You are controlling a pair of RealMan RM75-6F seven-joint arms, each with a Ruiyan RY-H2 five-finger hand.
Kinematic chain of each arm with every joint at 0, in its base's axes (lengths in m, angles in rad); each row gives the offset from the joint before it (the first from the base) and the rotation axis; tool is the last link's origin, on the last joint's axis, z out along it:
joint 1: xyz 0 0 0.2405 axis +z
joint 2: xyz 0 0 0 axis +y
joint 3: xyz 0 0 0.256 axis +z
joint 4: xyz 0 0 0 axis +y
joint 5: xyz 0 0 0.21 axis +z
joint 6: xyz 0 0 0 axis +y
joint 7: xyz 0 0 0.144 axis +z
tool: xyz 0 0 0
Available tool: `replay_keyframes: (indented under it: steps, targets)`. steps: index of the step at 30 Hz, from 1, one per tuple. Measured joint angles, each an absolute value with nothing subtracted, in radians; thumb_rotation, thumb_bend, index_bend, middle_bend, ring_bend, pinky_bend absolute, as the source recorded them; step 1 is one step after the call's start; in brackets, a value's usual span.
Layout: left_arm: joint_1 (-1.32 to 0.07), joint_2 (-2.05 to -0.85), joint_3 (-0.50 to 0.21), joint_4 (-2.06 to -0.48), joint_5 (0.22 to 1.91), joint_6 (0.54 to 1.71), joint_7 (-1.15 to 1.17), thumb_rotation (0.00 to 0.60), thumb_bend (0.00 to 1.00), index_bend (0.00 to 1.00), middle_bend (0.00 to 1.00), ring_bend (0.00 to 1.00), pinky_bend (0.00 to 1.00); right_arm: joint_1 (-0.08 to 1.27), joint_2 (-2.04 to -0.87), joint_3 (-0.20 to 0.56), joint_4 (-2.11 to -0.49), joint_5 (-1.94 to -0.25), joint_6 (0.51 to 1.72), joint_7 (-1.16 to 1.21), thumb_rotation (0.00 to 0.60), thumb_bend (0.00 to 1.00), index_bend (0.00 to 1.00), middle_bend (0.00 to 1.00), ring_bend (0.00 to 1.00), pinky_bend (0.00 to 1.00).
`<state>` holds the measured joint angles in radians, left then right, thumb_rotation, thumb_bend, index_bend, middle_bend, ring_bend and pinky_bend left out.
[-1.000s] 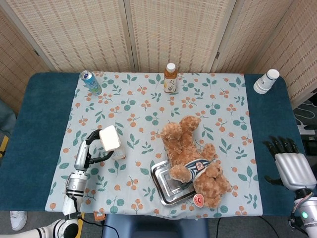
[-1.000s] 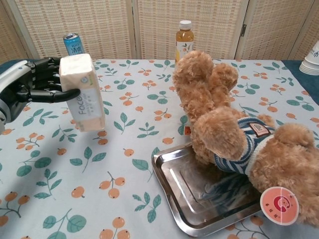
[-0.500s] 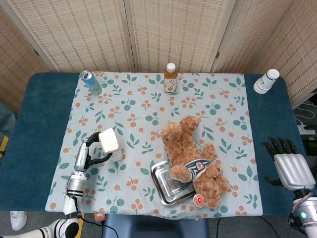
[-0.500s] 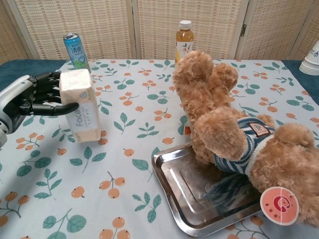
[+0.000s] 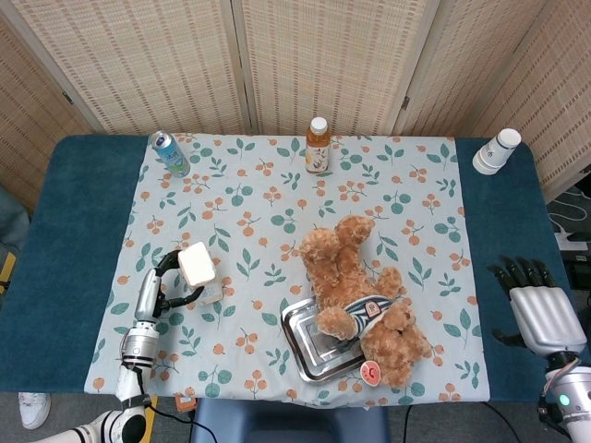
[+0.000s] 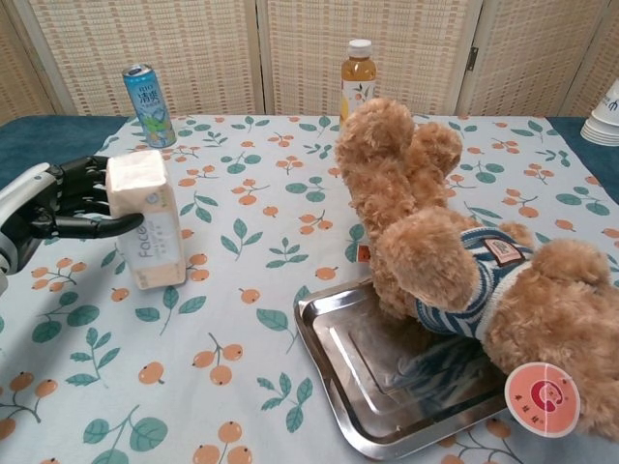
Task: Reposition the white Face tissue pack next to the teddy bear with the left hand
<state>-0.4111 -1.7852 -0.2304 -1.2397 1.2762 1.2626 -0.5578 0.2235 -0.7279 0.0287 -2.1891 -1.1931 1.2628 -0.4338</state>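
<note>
The white Face tissue pack [image 6: 145, 219] stands upright on the patterned cloth at the left, also in the head view as the tissue pack [image 5: 199, 266]. My left hand [image 6: 60, 198] grips it from the left side, thumb in front and fingers behind; the same left hand [image 5: 159, 282] shows in the head view. The brown teddy bear [image 5: 362, 297] in a striped shirt lies at centre right, its body partly on a metal tray [image 5: 316, 349]; a wide gap separates it from the pack. My right hand [image 5: 537, 309] is held open above the blue table at the far right.
A blue can [image 5: 170, 153] stands at the back left, an orange drink bottle [image 5: 318, 145] at the back centre, and white paper cups [image 5: 496, 150] at the back right. Woven screens close off the far side.
My left hand has carried the tissue pack down and back toward the left front, away from the bear. The right hand has not moved.
</note>
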Motion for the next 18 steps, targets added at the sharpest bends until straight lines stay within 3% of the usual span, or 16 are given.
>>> replay_keyframes:
  steps: [8,18]
  targets:
    - [-0.395,-1.786,-0.223,-1.234,1.286,1.264,-0.554,0.600,0.23,0.39,0.47,0.25,0.27,0.226,-0.728,0.028,-2.190,-1.194,1.262,-0.435,0.600,0.12,0.14,0.05,0.00,0.00]
    - [-0.383,-1.781,-0.213,-1.241,1.293,1.247,-0.556,0.600,0.18,0.08,0.34,0.16,0.27,0.224,-0.736,0.023,-2.183,-1.215,1.263,-0.430,0.600,0.12,0.14,0.05,0.00,0.00]
